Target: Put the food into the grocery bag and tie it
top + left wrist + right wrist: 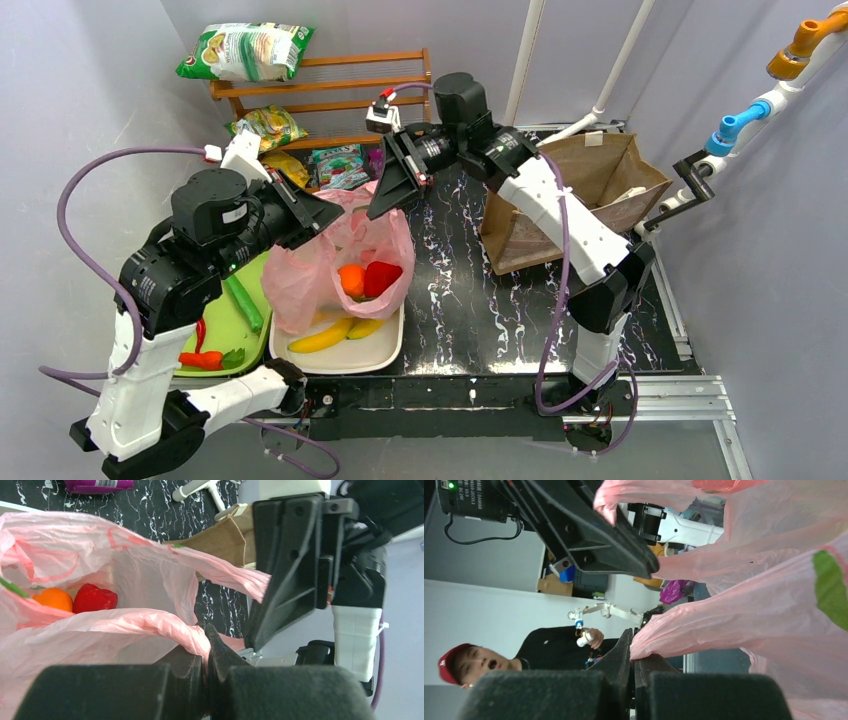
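Note:
The pink grocery bag (330,262) stands on the white tray (388,350), its mouth held open between both arms. My left gripper (332,213) (206,630) is shut on the bag's near handle (165,625). My right gripper (377,208) (631,645) is shut on the other handle (684,630). An orange (351,280) (53,600) and a red fruit (382,276) (95,598) lie inside the bag. A yellow banana (318,338) and a second one (365,327) rest on the tray outside the bag, at its front.
A brown paper bag (590,190) lies open on the black marbled table, right of the right arm. A green tray (215,325) with vegetables sits left of the white one. A wooden rack (340,85) with snack packets stands at the back.

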`<state>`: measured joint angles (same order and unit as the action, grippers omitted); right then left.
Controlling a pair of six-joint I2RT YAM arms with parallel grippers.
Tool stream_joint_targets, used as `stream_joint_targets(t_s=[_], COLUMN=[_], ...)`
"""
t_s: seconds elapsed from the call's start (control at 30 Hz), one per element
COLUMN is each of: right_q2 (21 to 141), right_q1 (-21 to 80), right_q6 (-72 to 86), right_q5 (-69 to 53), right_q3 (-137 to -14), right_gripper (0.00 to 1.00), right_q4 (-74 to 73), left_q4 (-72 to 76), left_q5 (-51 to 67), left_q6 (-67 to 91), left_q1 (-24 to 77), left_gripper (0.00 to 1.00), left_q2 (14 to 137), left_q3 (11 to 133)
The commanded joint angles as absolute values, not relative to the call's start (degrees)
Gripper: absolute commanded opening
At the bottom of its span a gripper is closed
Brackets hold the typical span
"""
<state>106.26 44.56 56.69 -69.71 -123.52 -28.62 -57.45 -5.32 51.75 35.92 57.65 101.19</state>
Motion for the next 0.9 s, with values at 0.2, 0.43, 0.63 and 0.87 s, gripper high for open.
stream_joint_targets(t_s=[0.2,0.43,0.63,0.87], right_q2=[108.8,115.7,120.9,120.2], right_q1=[48.3,51.9,54.4,53.8], right_q6=[71.5,74.0,83.6,93.4], right_q5=[-79.1,-77.5,-77.2,-78.2], right_q3=[-117.3,-130.5,-135.5,-126.6], right_gripper=[0.01,0.01,0.01,0.01], right_q4=[-4.5,-2.5,8.8,22.1], left_q4=[-51.0,-56.1,-57.0,-54.8], left_q5=[1.5,-4.2,-7.5,-7.6], left_q6=[47.3,46.6,48.1,45.5], left_q1=[35.7,35.7,35.6,35.7], left_gripper=[0.05,0.07,0.09,0.15], left_q2=[52.6,47.7,42.3,41.3], left_q3=[97.7,99.1,95.3,90.0])
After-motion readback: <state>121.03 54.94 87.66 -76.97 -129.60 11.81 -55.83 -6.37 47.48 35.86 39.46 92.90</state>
